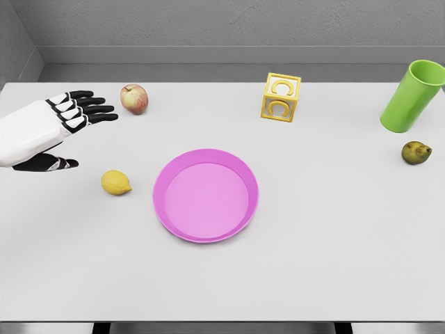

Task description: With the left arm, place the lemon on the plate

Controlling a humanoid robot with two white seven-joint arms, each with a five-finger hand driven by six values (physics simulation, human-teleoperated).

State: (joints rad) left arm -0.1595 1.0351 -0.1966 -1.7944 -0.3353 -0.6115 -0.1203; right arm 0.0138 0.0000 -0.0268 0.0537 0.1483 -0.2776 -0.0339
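Observation:
A yellow lemon (pixel 116 183) lies on the white table, just left of a round pink plate (pixel 167 209) near the table's middle. My left hand (pixel 73 132) comes in from the left edge, up and to the left of the lemon and apart from it. Its black fingers (pixel 90 109) are stretched out and spread, the thumb lower down, and it holds nothing. The right arm does not show.
A red-yellow apple (pixel 134 98) sits at the back left, close to the fingertips. A yellow letter block (pixel 281 97) stands behind the plate. A green cup (pixel 413 96) leans at the far right, with a dark pear-like fruit (pixel 416 152) in front of it.

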